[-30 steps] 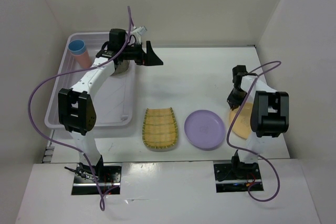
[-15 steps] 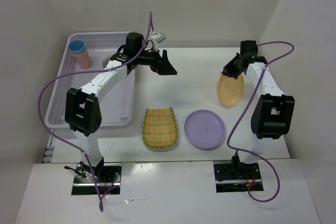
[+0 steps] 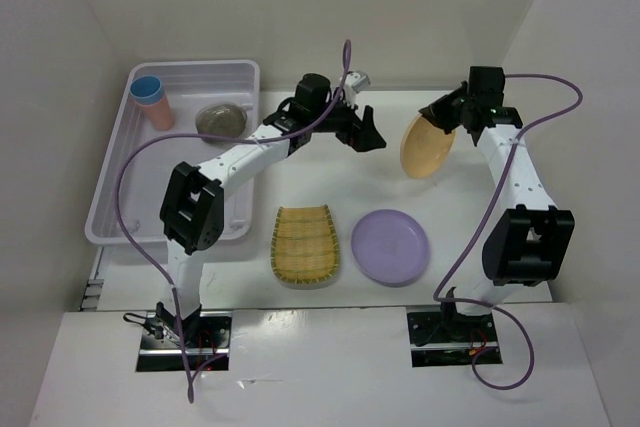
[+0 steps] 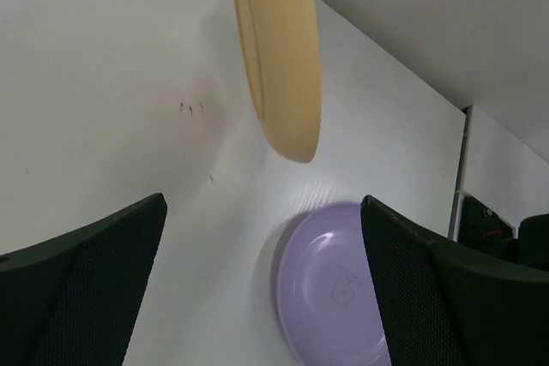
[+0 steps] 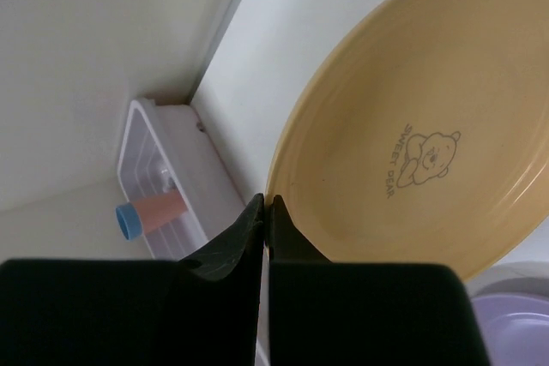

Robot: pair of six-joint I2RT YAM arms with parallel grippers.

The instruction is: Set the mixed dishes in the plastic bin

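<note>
In the top view the plastic bin (image 3: 150, 197) stands at the far left. Inside it a blue cup (image 3: 147, 88) sits in a pink cup (image 3: 160, 115), with the grey plates (image 3: 222, 118) beside them. My right gripper (image 3: 441, 115) is shut on the rim of the orange plate (image 3: 424, 147), which hangs tilted above the table; the right wrist view shows this grip (image 5: 268, 207) on the plate (image 5: 429, 143). My left gripper (image 3: 368, 131) is open and empty just left of that plate (image 4: 279, 57). The yellow ribbed tray (image 3: 305, 244) and lilac plate (image 3: 390, 246) lie flat at the front.
White walls close in the table at the back and on both sides. Purple cables loop from both arms. The left forearm reaches from the bin's near right corner across the table's back half.
The left arm swung right, farther over the table, uncovering the grey plates. The right arm lifted the orange plate from the front right and carried it back and leftward.
</note>
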